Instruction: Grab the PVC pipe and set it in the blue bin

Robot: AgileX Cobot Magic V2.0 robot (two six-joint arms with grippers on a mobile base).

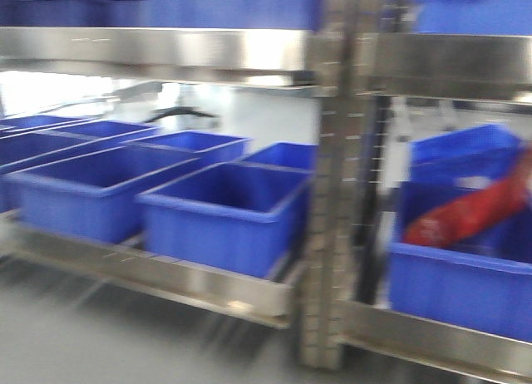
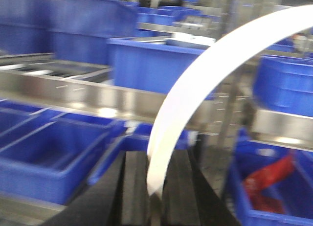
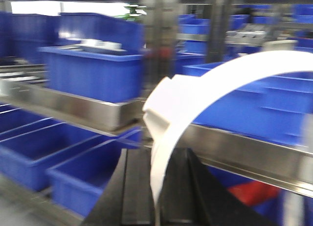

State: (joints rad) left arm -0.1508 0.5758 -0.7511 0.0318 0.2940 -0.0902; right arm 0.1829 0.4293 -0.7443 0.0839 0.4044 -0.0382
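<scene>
The PVC pipe [image 2: 205, 74] is a white curved piece. In the left wrist view it arcs up and to the right from between the black jaws of my left gripper [image 2: 155, 160], which is shut on its lower end. In the right wrist view a white curved pipe [image 3: 195, 96] with a flared end rises the same way from my right gripper [image 3: 155, 160], which is shut on it. I cannot tell whether both hold the same piece. Open blue bins [image 1: 224, 214] stand on the steel shelf, below and left of both grippers [image 2: 49, 157] [image 3: 88, 177]. No gripper shows in the front view.
A steel upright post [image 1: 337, 193] divides the shelving. A blue bin to its right holds a red object [image 1: 474, 214], also seen in the wrist views [image 2: 266, 179] [image 3: 254, 192]. An upper steel shelf [image 1: 166, 51] carries more blue bins. All views are motion-blurred.
</scene>
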